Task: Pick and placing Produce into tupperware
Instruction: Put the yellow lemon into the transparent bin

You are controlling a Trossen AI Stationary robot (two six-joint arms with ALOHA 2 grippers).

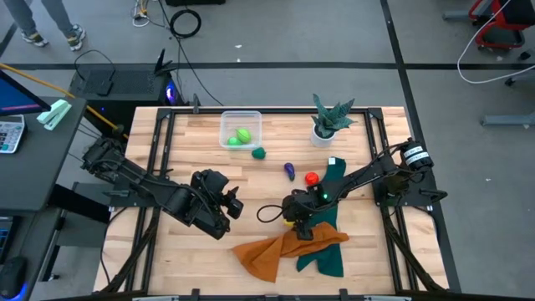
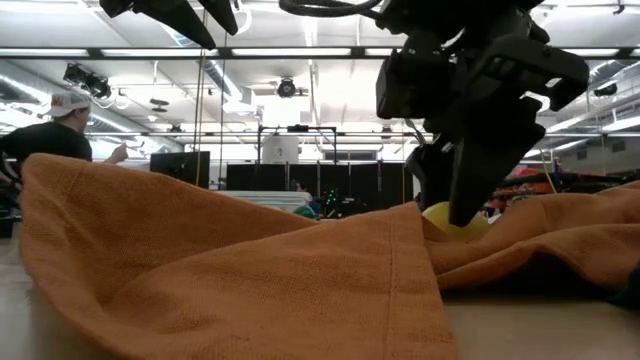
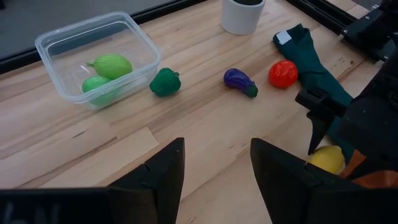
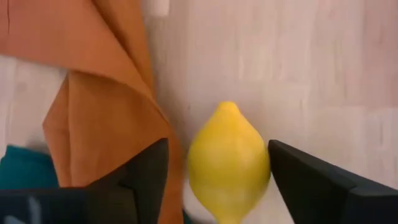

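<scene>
My right gripper (image 4: 217, 180): fingers (image 4: 140, 180) spread wide, one each side of the yellow lemon (image 4: 228, 163), not closed on it. Lemon lies on the table touching the edge of the orange cloth (image 4: 99, 106).

Risk, as I judge it: the finger on the cloth side could pinch the cloth along with the lemon; the rounded fruit could also squirt out if I close off-centre.

My left gripper (image 3: 214, 168): fingers parted, holding nothing, waiting high above the table, well off to the left of the lemon, on its side away from the cloths.

Beyond the lemon: green cloth (image 3: 311, 62), red piece (image 3: 283, 73) at its edge, then purple piece (image 3: 240, 81), then dark green piece (image 3: 165, 82).

Farthest from the lemon: tupperware (image 3: 59, 40), clear, open, holding the two light green pieces (image 3: 111, 66). White plant pot (image 3: 242, 14) nearby.
</scene>
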